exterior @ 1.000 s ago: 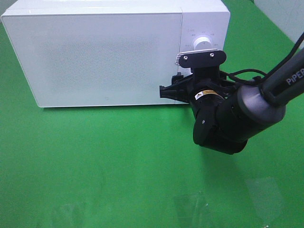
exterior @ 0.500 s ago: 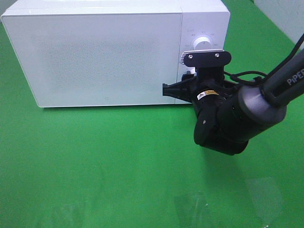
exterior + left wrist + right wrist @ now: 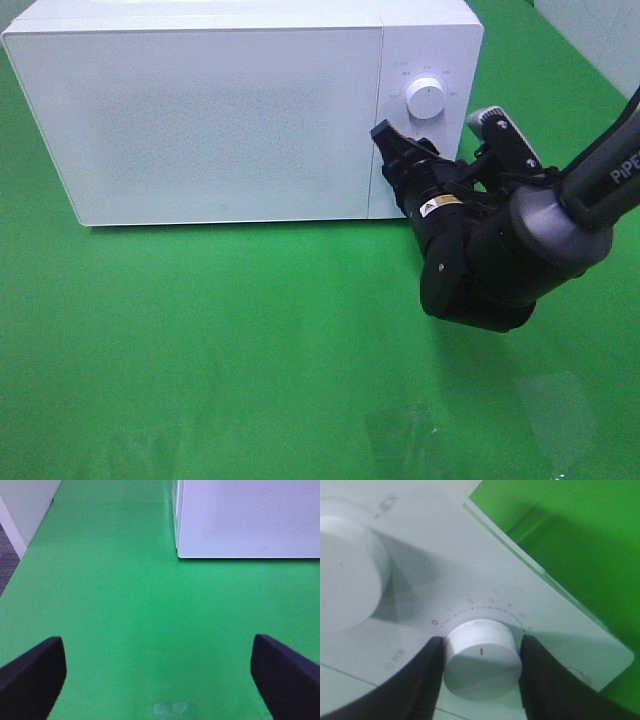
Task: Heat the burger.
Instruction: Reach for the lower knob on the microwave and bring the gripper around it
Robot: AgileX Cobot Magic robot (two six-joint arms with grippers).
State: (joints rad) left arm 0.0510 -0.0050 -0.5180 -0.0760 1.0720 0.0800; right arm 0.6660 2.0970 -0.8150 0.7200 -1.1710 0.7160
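The burger is out of view. The white microwave (image 3: 220,110) stands at the back with its door shut; it also shows in the left wrist view (image 3: 250,515). My right gripper (image 3: 400,152) is at the control panel, its wrist rolled over to one side. In the right wrist view the right gripper (image 3: 481,652) is shut on the lower white knob (image 3: 482,657), one black finger (image 3: 417,680) on each side. The knob has a red mark and sits under a numbered scale. My left gripper (image 3: 160,675) is open and empty over the green cloth.
The upper white knob (image 3: 427,98) sits uncovered above the gripper and shows in the right wrist view (image 3: 345,587). A green cloth (image 3: 200,340) covers the table. A pale wall (image 3: 20,510) borders the table in the left wrist view.
My right wrist has rolled while gripping the lower knob: the camera bracket swung from above the gripper to its right side, uncovering the upper knob. The microwave has not moved.
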